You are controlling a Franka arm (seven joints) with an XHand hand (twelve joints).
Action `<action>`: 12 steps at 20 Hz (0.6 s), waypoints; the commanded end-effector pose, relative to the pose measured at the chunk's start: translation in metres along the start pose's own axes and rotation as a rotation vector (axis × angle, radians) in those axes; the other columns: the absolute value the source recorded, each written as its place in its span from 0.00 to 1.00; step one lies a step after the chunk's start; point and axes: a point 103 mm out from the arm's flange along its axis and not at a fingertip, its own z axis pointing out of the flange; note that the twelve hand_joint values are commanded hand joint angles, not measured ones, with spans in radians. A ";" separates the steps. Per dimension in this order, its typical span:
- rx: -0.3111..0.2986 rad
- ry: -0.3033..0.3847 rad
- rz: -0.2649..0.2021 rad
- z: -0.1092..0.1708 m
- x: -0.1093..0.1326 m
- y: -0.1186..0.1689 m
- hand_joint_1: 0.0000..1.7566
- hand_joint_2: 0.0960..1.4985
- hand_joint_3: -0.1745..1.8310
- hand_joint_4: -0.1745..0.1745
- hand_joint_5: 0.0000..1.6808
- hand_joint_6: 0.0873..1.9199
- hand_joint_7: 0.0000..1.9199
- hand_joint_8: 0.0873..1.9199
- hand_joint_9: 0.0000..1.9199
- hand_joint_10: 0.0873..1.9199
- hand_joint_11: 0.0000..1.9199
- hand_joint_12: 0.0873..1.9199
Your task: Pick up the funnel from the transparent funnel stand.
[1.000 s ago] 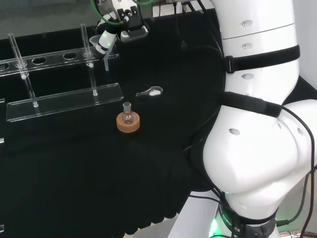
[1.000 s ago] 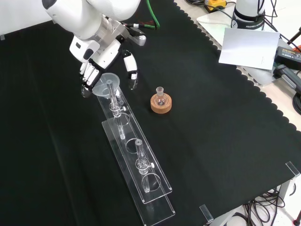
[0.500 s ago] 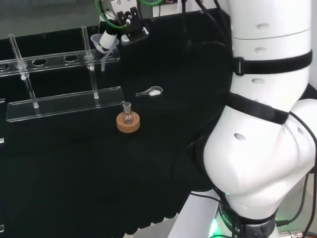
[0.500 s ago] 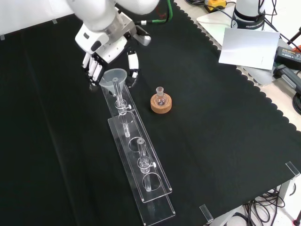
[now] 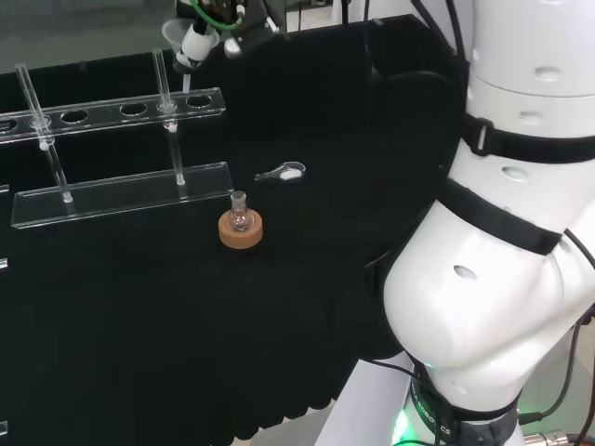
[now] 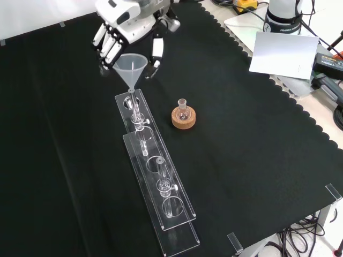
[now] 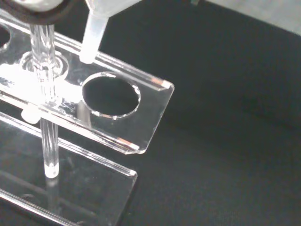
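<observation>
One funnel [image 6: 132, 66] is pinched between the curled fingers and thumb of the hand [image 6: 124, 28], lifted clear above the end hole of the clear stand [image 6: 155, 176], at the far left in the front view.

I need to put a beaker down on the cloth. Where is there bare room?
Front view: bare cloth lies right of the cork ring out to the scalloped edge, and left of the funnel stand. It is crowded at the stand's far end, where the hand holds the funnel.
</observation>
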 end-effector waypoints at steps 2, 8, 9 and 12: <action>0.006 -0.049 0.035 -0.021 0.004 -0.043 0.42 0.43 0.35 0.36 0.31 0.17 0.34 0.34 0.50 0.23 0.31 0.63; 0.038 -0.071 0.064 -0.022 0.013 -0.086 0.42 0.43 0.35 0.35 0.29 0.19 0.33 0.34 0.50 0.23 0.31 0.63; 0.046 -0.078 0.066 -0.020 0.014 -0.090 0.42 0.43 0.35 0.35 0.29 0.19 0.33 0.34 0.50 0.23 0.31 0.63; 0.086 -0.109 0.083 -0.009 0.020 -0.108 0.42 0.42 0.35 0.35 0.29 0.19 0.32 0.34 0.50 0.23 0.31 0.63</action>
